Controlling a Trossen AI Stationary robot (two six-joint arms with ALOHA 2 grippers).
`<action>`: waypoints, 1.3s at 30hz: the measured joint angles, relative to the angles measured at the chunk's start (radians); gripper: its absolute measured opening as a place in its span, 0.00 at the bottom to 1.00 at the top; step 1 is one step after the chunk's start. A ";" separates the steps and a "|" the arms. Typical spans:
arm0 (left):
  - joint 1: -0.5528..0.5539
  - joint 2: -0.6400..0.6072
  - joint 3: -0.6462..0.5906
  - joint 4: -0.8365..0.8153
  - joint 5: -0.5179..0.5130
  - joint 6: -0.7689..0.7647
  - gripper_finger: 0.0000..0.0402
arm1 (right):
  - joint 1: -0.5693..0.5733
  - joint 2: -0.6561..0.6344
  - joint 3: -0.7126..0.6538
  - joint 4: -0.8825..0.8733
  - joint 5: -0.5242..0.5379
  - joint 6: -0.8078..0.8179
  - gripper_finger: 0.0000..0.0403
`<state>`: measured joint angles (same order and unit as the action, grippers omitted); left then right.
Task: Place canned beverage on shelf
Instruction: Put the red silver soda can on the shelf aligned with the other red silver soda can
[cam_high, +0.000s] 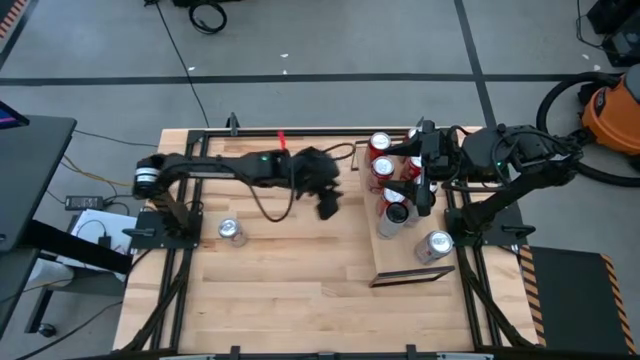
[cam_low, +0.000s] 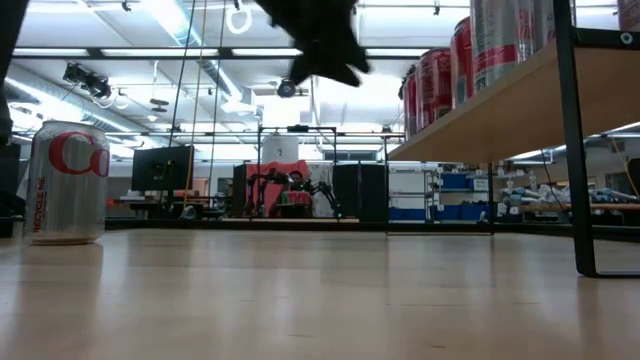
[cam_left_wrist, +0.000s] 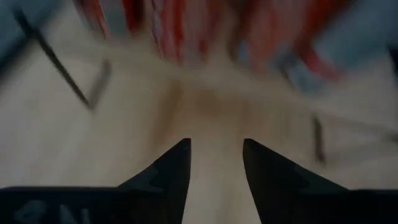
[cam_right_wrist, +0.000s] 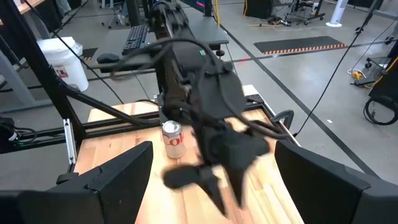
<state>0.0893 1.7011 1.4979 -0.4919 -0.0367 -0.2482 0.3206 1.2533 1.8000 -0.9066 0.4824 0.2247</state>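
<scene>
- The left gripper (cam_high: 327, 205) hangs above the middle of the table, its two fingers (cam_left_wrist: 168, 171) parted with a narrow gap and nothing between them; in its wrist view the picture is smeared, with red can shapes beyond the fingertips.
- The right gripper (cam_high: 418, 190) sits high over the shelf (cam_high: 415, 262) and its cans; its fingers (cam_right_wrist: 106, 180) stand wide apart and hold nothing.
- The remaining can (cam_high: 231, 231) stands upright on the tabletop (cam_high: 290, 270) near the left arm's base, well apart from the left gripper and from the shelf.
- It is likely a light, thin-walled metal cylinder, stiff enough for a moderate squeeze but smooth and apt to slip; I judge the best hold is across the middle of its side wall, kept upright.
- The shelf is a raised light-wood board on dark legs, as the low view shows, already carrying several red cans (cam_high: 380, 166) at its far part and two silver cans (cam_high: 438, 243) nearer the front, with bare board beside it.
- The tabletop is pale planks framed by black rails; beyond it lie grey floor, cables and an orange vacuum (cam_high: 612, 110).
</scene>
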 joint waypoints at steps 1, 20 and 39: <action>-0.002 -0.025 0.000 -0.071 0.035 -0.025 0.39 | -0.001 0.000 0.000 0.000 0.000 0.000 0.86; -0.299 -0.313 -0.001 -1.015 0.032 -0.249 0.71 | -0.037 0.003 0.000 -0.001 0.008 0.036 0.86; -0.384 -0.586 -0.393 -0.897 -0.127 -0.230 0.88 | -0.037 0.038 -0.001 0.001 0.051 0.067 0.86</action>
<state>-0.2943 1.1148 1.1051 -1.3888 -0.1636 -0.4787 0.2836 1.2912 1.7992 -0.9058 0.5338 0.2919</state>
